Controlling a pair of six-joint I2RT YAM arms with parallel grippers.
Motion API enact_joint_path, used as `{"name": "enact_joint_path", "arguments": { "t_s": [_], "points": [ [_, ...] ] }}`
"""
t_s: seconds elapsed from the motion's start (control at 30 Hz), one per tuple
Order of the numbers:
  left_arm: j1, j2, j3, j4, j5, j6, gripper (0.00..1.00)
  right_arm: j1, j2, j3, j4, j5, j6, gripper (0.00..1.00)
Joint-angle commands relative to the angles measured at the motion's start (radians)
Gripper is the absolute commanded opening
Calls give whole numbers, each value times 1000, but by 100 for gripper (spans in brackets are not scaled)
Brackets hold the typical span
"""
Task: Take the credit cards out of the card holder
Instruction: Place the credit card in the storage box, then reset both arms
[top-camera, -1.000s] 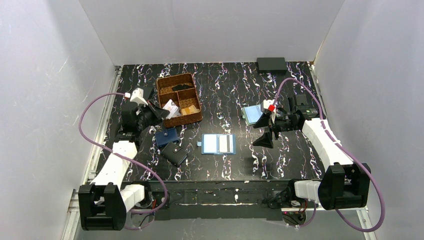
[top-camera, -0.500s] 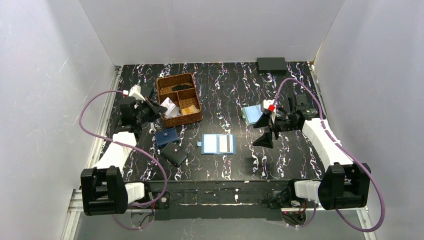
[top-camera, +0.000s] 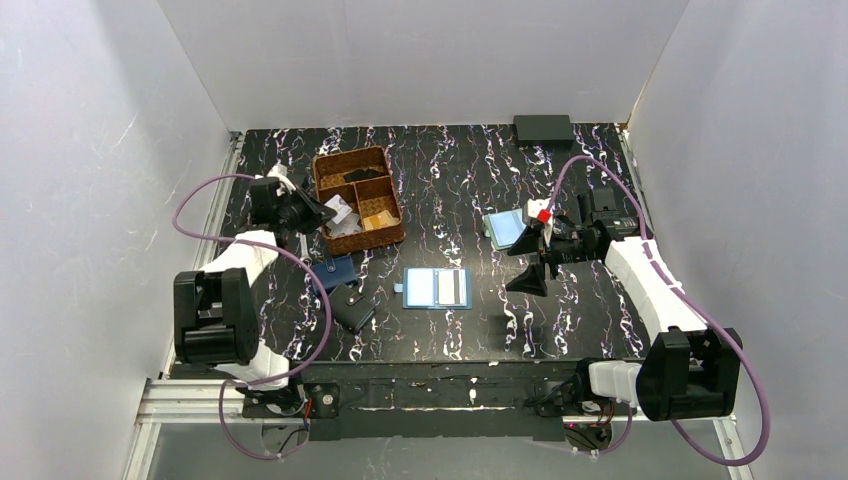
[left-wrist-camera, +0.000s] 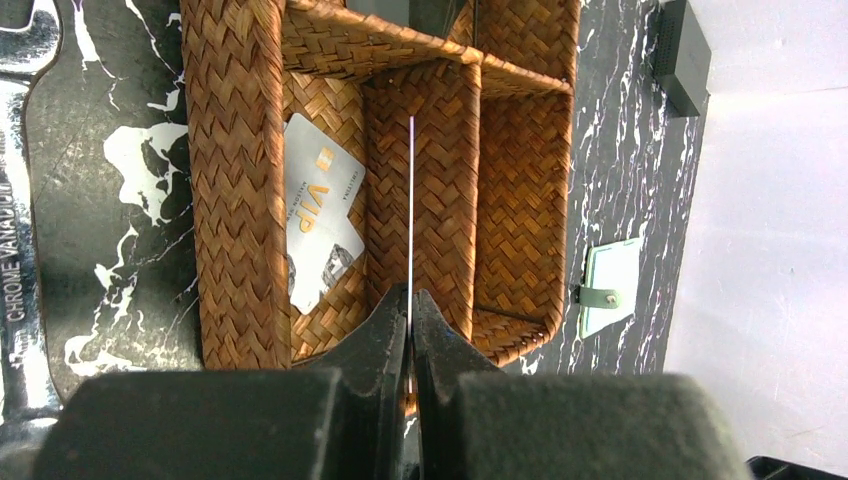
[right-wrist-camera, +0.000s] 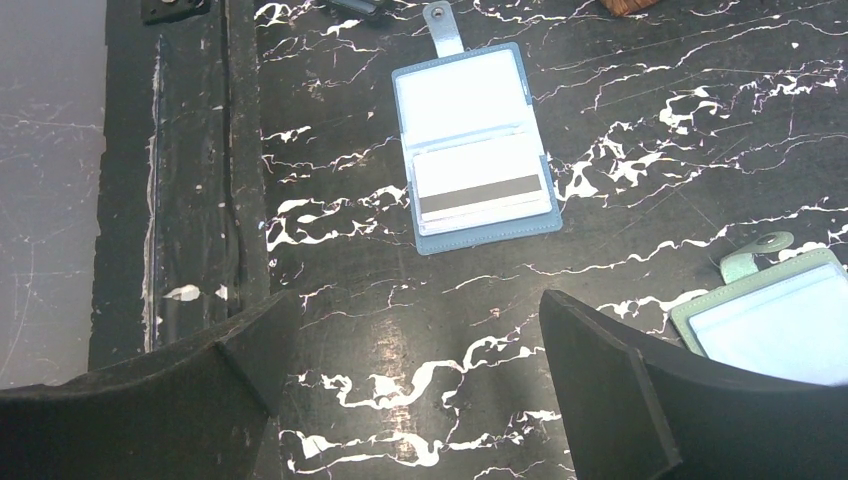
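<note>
The card holder (top-camera: 437, 288) lies open near the table's middle, steel-blue with pale pockets. In the right wrist view the card holder (right-wrist-camera: 475, 150) shows a credit card (right-wrist-camera: 482, 190) with a dark stripe in its lower pocket. My left gripper (left-wrist-camera: 411, 292) is shut on a thin credit card (left-wrist-camera: 411, 200) seen edge-on, held above the woven basket's front-left compartment. Another credit card (left-wrist-camera: 320, 215), marked VIP, lies in that compartment. My left gripper (top-camera: 318, 212) sits at the basket's left side. My right gripper (top-camera: 530, 262) hangs open and empty, right of the card holder.
The brown woven basket (top-camera: 357, 199) stands back left. A paler sky-blue holder (top-camera: 505, 228) lies just behind my right gripper. A navy wallet (top-camera: 333, 272) and a black wallet (top-camera: 350, 307) lie left of the card holder. A black box (top-camera: 543, 128) sits at the back wall.
My left arm has swung back and down, and the gripper with the card now points into the basket. The right arm has not moved.
</note>
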Motion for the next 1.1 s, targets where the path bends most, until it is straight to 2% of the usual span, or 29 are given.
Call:
{"name": "enact_joint_path", "arguments": {
  "t_s": [0.0,0.07,0.2,0.3,0.47,0.6,0.7,0.77,0.8,0.97,1.07],
  "points": [
    [5,48,75,0,10,-12,0,-6,-25,25,6,-35,-3,98],
    [5,76,94,-12,8,-15,1,-6,-25,26,5,-36,-3,98],
    [4,117,136,-51,17,-3,16,-10,-27,26,5,-34,-4,98],
    [4,92,184,-157,-34,50,26,-14,-27,25,5,-37,-4,98],
    [4,-79,211,-290,-148,137,39,-16,-26,26,5,-37,-4,98],
    [7,-274,164,-329,-201,177,53,-18,-22,25,5,-32,-4,98],
    [11,-418,93,-346,-185,178,72,-22,-13,26,5,-23,-4,98],
    [14,-514,29,-355,-146,148,94,-23,-8,27,1,-18,-8,98],
    [18,-558,0,-365,-109,132,98,-25,-6,26,1,-17,-10,98],
    [24,-734,-89,-469,166,139,98,-37,-1,22,9,3,-11,98],
    [24,-812,-89,-598,202,170,98,-51,5,26,24,20,14,98]
  ]
}}
